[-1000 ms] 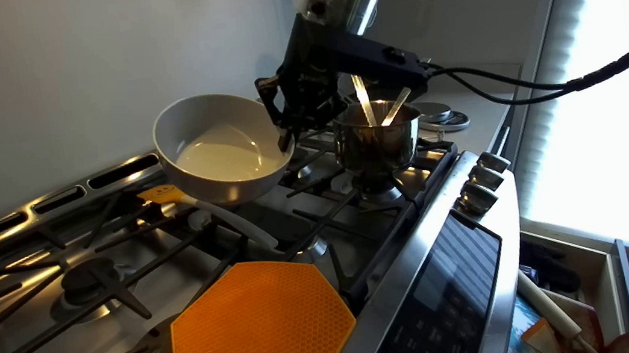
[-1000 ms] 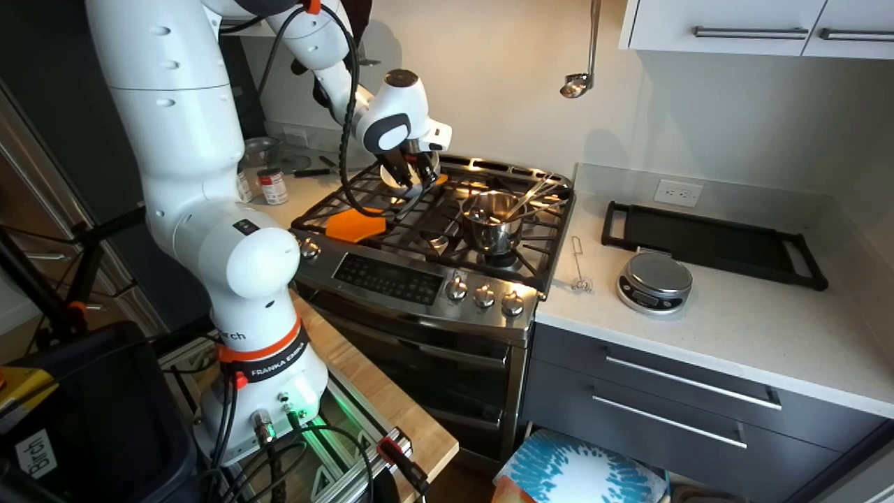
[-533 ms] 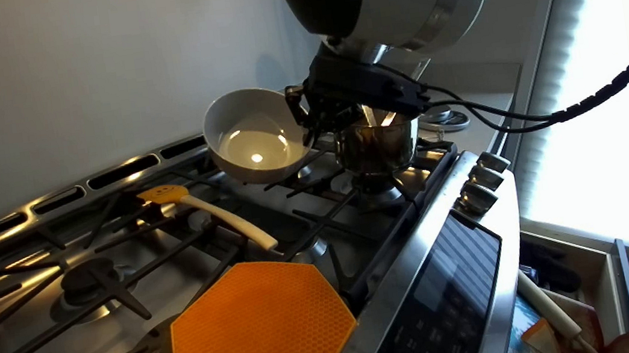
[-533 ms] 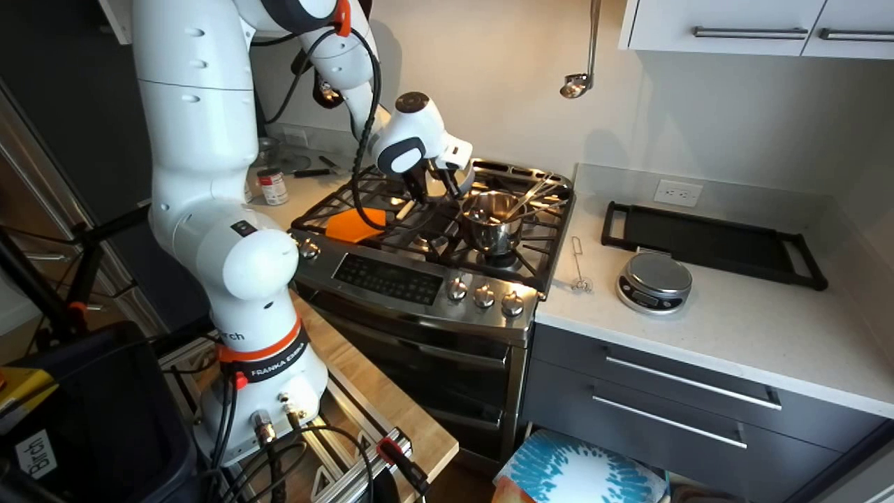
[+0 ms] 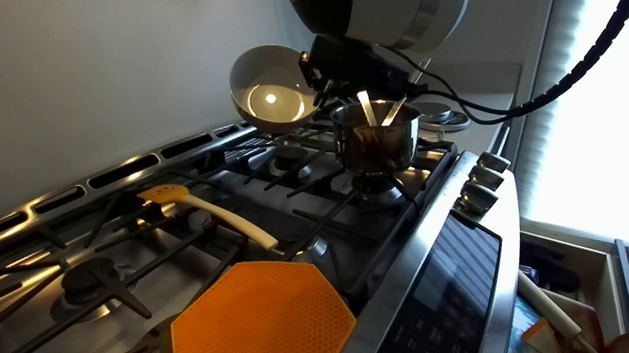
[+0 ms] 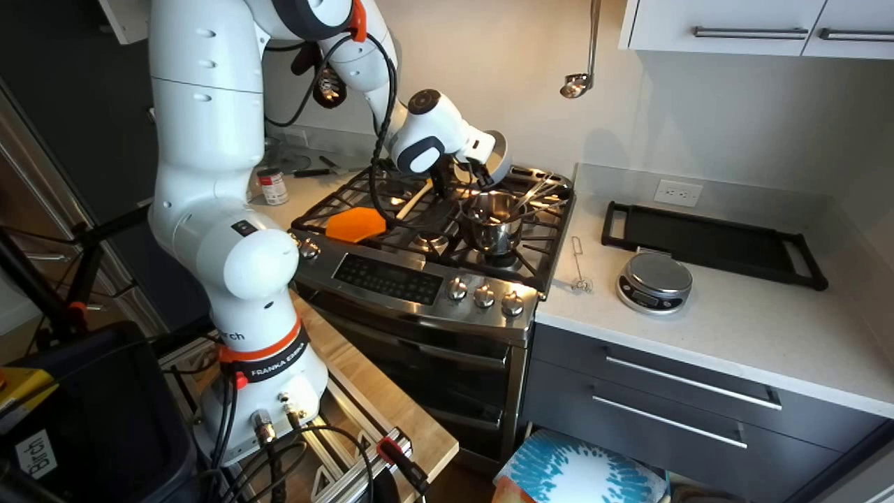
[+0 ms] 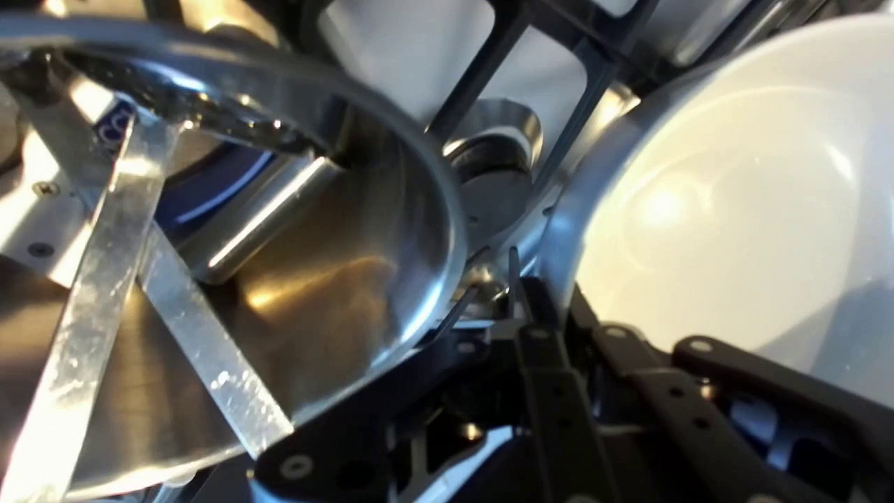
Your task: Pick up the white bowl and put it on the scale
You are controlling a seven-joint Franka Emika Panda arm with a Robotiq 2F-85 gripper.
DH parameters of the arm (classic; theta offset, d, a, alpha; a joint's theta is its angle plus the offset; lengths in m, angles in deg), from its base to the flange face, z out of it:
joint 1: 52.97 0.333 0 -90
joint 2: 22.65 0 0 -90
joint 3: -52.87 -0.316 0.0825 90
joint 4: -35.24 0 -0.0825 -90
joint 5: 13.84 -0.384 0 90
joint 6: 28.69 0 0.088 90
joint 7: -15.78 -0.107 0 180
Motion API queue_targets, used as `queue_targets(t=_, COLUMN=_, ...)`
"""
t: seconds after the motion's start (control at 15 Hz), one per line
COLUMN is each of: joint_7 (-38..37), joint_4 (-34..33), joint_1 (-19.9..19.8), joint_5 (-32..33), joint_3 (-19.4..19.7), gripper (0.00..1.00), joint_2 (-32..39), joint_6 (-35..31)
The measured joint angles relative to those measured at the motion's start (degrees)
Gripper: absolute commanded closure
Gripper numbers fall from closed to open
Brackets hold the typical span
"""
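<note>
The tool is clamped on the white bowl by its side, with one finger inside the rim and one outside. In both exterior views the bowl is held up off the grates, above the rear part of the gas range; it is tilted, and in an exterior view its pale inside is turned into sight. The wrist view shows a narrow gap between the bowl and the steel saucepan, which stands on the grates with metal utensils leaning in it. A yellow-headed spatula and an orange honeycomb-patterned trivet lie on the range, the trivet nearer the front. The digital kitchen scale sits well apart from the bowl, on the pale surface beside the range. A small wire whisk lies between the scale and the range, and a black tray lies just behind the scale.
</note>
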Motion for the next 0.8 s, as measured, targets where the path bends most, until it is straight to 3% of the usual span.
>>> queue_targets(t=0.33, joint_7=0.93, joint_4=-0.12, joint_1=3.02, joint_5=-5.15, joint_3=5.07, gripper=0.98, joint_2=-0.13, joint_6=-8.21)
queue_targets(t=0.73, joint_7=7.04, joint_4=-1.81, joint_1=6.77, joint_5=-14.11, joint_3=9.07, gripper=0.98, joint_2=-0.82, joint_6=-15.7)
queue_targets(t=0.8, joint_7=8.27, joint_4=-2.04, joint_1=7.1, joint_5=-15.87, joint_3=9.53, gripper=0.93, joint_2=-0.99, joint_6=-16.99)
